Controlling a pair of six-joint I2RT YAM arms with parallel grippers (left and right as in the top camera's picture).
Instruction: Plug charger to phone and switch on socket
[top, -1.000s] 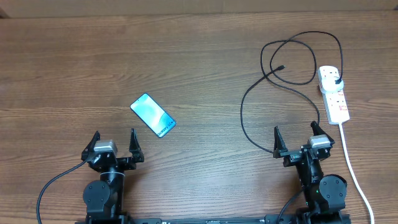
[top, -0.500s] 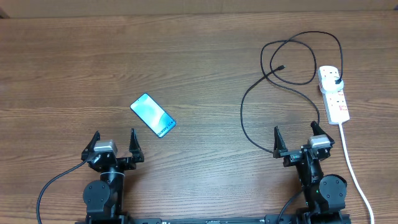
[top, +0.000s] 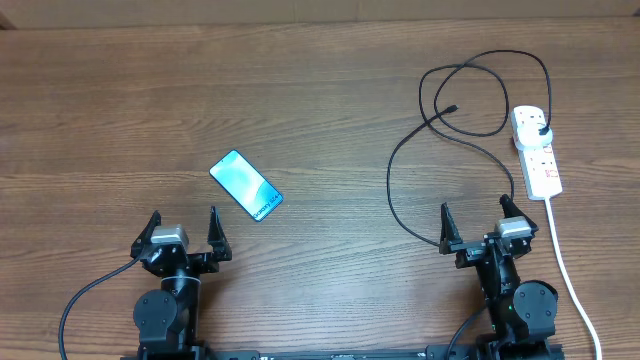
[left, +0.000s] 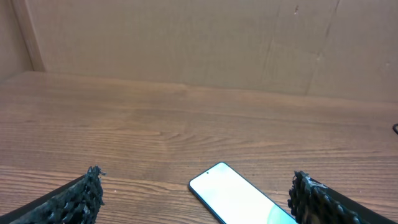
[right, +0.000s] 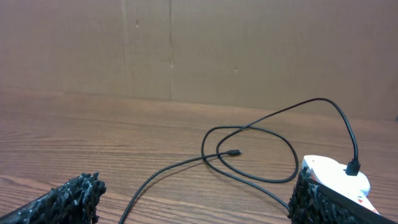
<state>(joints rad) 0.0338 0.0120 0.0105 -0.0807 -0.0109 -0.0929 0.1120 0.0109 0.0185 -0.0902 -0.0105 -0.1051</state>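
Observation:
The phone (top: 246, 185) lies flat on the wooden table, screen up, just beyond my left gripper (top: 183, 225); it also shows in the left wrist view (left: 239, 198). The left gripper (left: 196, 193) is open and empty. The charger (top: 440, 130) is a black cable looped on the table, its plug in the far end of the socket (top: 536, 150) and its small connector (top: 454, 108) lying free. In the right wrist view the charger (right: 249, 152) lies ahead and the socket (right: 336, 174) at the right. My right gripper (top: 483, 220) is open and empty, near the table's front edge.
The socket's thick white cord (top: 570, 280) runs from the strip toward the front right edge, passing beside the right arm. A brown cardboard wall (left: 199, 43) stands behind the table.

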